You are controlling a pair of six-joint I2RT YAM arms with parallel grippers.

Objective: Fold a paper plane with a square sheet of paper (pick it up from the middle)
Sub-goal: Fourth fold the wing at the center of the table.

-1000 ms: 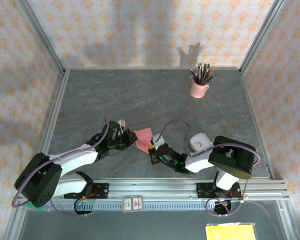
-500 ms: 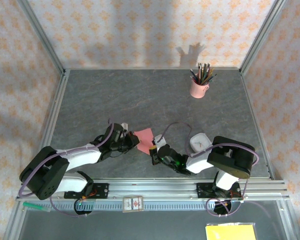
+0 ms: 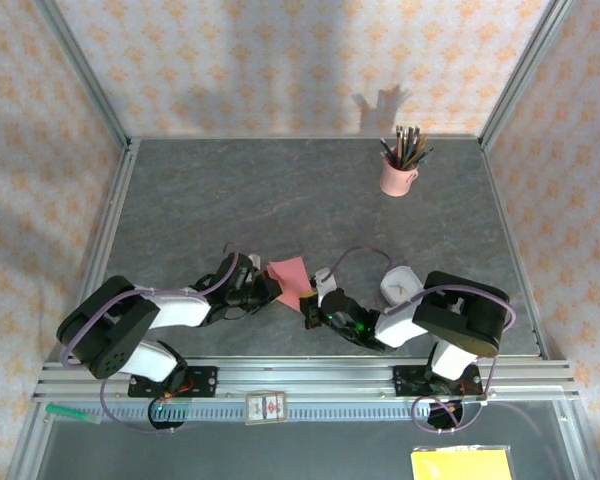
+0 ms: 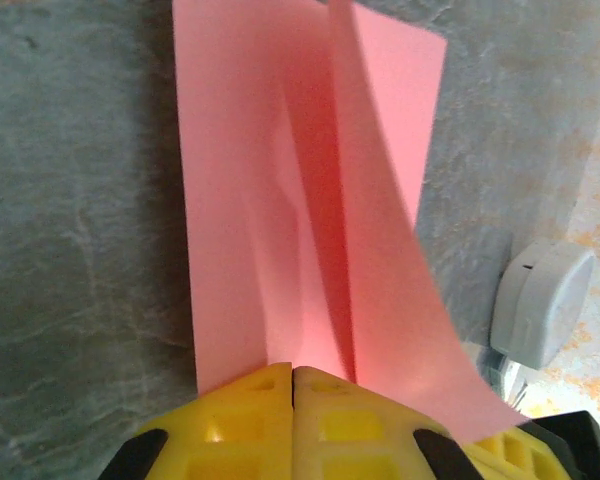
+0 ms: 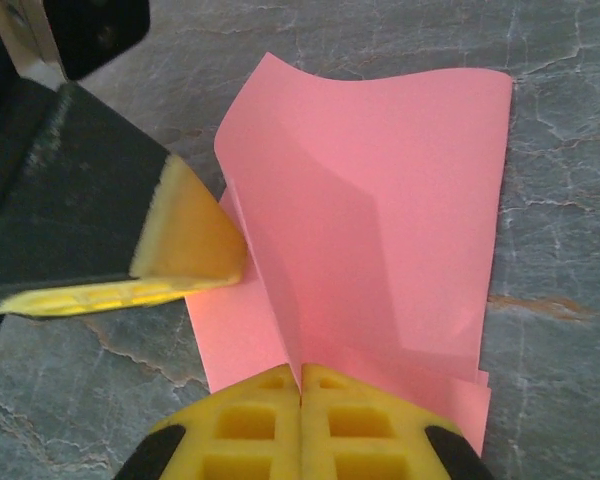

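My left claw has swung inward since a second ago, and it and my right claw (image 5: 300, 378) both clamp the square sheet of paper (image 5: 380, 200) buckled between them.

Near edge hiding
The left gripper (image 4: 293, 400) is covering the square sheet of paper's (image 4: 250, 200) near edge, and the yellow pad (image 3: 460, 466) is getting cut off at the bottom.

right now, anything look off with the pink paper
The square sheet of paper is not flat: left gripper and right gripper each pinch an edge, and a bowed flap stands up along the crease. No tear shows.
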